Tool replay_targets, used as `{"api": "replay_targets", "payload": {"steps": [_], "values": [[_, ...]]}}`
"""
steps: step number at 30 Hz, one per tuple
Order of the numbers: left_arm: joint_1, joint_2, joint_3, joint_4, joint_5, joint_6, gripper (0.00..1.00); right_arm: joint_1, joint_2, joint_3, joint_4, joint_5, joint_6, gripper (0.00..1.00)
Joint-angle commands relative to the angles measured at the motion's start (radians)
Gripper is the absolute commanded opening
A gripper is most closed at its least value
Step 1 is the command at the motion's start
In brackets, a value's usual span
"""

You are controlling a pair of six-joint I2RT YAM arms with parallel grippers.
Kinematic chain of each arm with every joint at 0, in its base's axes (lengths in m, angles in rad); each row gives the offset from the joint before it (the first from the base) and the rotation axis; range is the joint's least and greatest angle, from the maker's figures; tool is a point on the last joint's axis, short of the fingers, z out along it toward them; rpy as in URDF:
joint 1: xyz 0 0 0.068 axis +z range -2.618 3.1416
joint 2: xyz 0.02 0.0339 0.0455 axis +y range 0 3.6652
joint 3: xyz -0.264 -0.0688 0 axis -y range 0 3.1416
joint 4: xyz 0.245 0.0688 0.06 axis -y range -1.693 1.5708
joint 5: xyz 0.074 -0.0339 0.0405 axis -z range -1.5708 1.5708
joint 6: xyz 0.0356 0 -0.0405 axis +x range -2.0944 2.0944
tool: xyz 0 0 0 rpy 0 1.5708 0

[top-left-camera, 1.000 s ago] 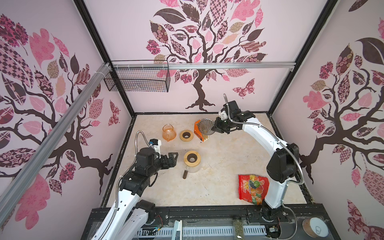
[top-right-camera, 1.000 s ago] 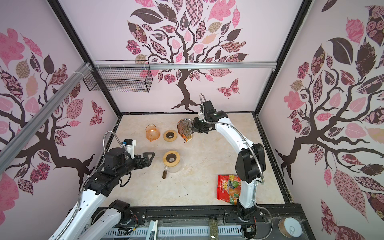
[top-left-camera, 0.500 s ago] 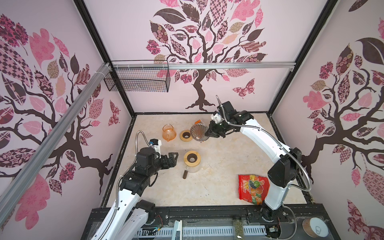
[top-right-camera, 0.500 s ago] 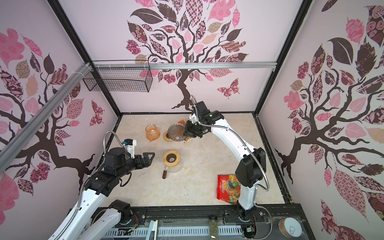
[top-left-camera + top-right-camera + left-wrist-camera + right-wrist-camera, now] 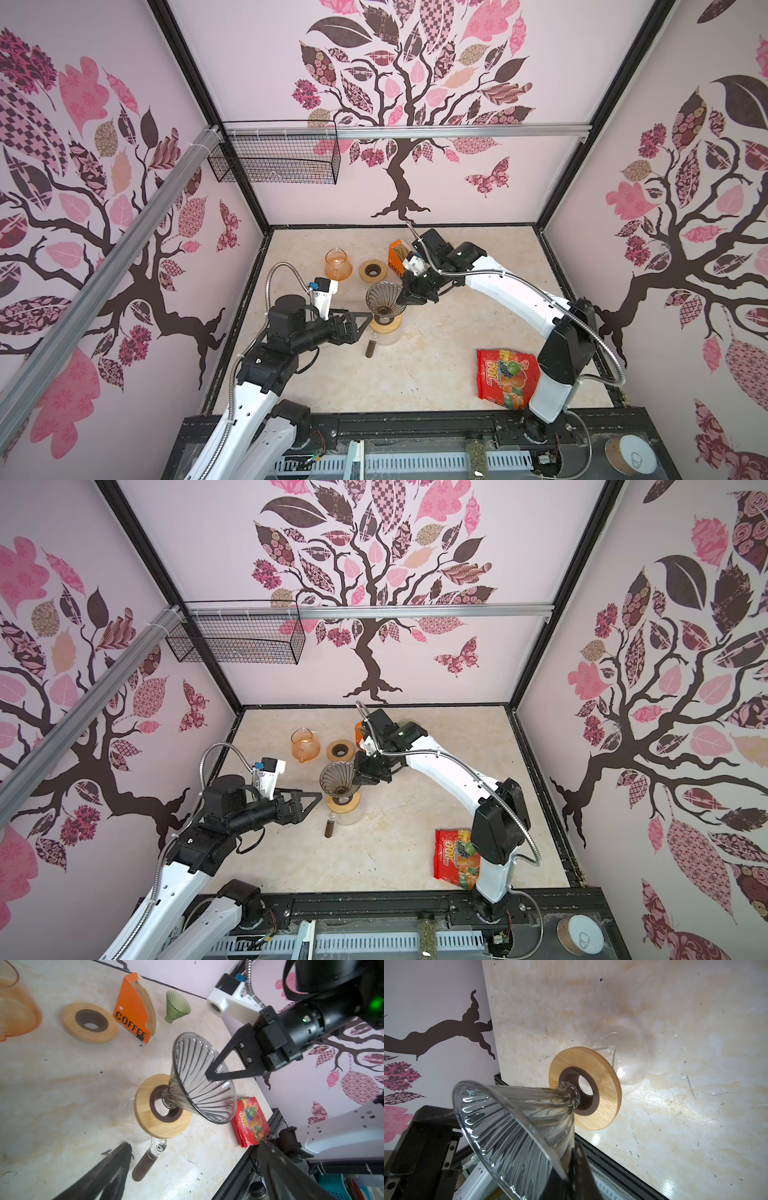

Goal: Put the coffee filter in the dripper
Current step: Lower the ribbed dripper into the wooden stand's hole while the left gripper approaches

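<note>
In both top views your right gripper (image 5: 409, 298) is clamped on the rim of the glass dripper (image 5: 384, 296). The dripper hangs tilted over the wooden ring (image 5: 385, 325) that sits on the clear carafe (image 5: 388, 338). Your left gripper (image 5: 358, 322) hovers just beside that carafe, jaws spread wide with nothing between them. The coffee filters (image 5: 401, 250) stand in the orange box (image 5: 395, 262) at the back of the table (image 5: 436, 374), partly hidden by the right arm and well apart from the dripper. An orange carafe (image 5: 338, 264) and a second ring (image 5: 372, 270) sit to the left of the box, and a red candy bag (image 5: 507, 376) lies near the front right.

From the left wrist you see one right finger inside the dripper's rim and the cone leaning, its narrow end over the ring's dark hole. The box reads COFFEE, with brown filters showing above its cut edge. A small green dripper (image 5: 177, 1005) stands just beside it.

From the right wrist the dripper fills the foreground, with its tip at the edge of the hole — you cannot tell whether it touches. The clear carafe's spout shows under the ring.
</note>
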State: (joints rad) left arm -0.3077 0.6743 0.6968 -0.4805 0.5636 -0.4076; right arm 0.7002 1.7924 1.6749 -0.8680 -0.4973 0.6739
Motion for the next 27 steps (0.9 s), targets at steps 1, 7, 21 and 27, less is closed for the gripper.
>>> {"api": "replay_targets", "payload": {"steps": [1, 7, 21, 27], "values": [[0.0, -0.012, 0.023, 0.047, 0.086, 0.027, 0.98, 0.0, -0.047, 0.009, 0.009, -0.014, -0.001, 0.02], [-0.001, -0.012, 0.021, 0.046, 0.085, 0.026, 0.98, 0.002, -0.026, 0.005, 0.006, -0.026, -0.009, 0.01], [-0.001, -0.001, 0.021, 0.033, 0.055, 0.024, 0.98, 0.017, 0.004, -0.011, -0.002, 0.006, -0.038, 0.01], [-0.001, 0.0, 0.021, 0.032, 0.051, 0.024, 0.98, 0.017, 0.012, -0.024, 0.008, 0.015, -0.047, 0.01]]}}
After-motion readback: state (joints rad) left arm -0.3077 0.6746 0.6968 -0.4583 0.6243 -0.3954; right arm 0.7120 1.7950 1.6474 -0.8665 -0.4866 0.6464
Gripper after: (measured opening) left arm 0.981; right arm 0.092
